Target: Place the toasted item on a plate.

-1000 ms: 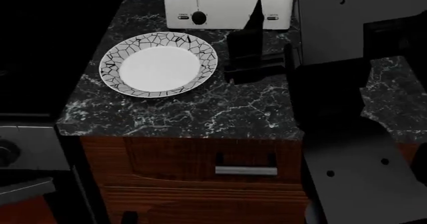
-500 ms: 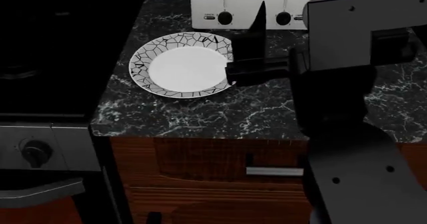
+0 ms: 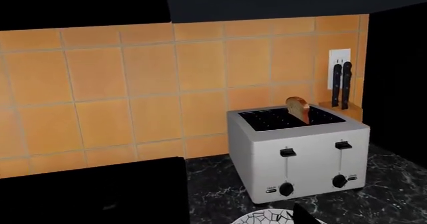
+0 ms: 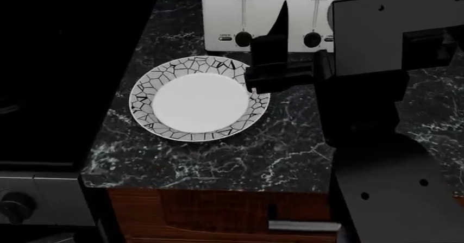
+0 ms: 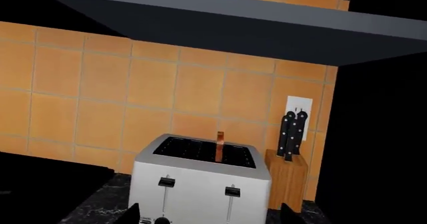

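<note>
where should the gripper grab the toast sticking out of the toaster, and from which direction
Grip the toasted item by its exposed rounded top, the only part above the toaster; the rest sits down in a slot. Come from straight above, with one finger on each flat face, since it stands upright on edge. Then probably lift straight up before carrying it to the plate.

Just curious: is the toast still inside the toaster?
Yes. The toast stands upright in a toaster slot, top poking out.
</note>
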Controlling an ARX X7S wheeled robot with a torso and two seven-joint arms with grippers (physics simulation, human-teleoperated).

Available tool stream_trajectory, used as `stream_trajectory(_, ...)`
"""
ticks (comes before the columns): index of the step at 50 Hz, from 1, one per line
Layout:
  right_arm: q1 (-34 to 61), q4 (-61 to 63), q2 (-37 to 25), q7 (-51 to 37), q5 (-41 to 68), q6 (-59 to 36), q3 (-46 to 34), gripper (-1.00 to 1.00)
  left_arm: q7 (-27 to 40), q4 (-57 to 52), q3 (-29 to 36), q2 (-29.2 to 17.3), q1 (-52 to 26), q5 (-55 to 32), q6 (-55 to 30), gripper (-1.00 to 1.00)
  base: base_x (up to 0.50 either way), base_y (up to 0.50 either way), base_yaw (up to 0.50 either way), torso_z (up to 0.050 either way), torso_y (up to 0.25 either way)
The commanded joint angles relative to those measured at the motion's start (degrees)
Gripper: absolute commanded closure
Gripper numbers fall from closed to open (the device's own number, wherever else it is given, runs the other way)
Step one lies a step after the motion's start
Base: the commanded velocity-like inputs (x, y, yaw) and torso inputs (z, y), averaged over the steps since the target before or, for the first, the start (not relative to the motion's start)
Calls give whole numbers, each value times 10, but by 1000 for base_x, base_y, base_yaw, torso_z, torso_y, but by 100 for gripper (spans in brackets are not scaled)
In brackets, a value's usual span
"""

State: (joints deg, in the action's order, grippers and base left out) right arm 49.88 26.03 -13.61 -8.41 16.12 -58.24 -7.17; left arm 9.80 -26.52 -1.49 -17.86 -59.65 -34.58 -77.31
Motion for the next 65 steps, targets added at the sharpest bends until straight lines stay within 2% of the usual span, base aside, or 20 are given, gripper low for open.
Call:
stream_trajectory(1,3,3,0,-3,2,-4,-7,-100,3,-6,-7,-4,4,-7,-3,-100,398,0,0,0,0)
stream_trajectory(65,10,15,-6,-15,23,-12,-9,-100,19,-13,-9,-15,4,-34,-5,-100,399,0,0,0,2)
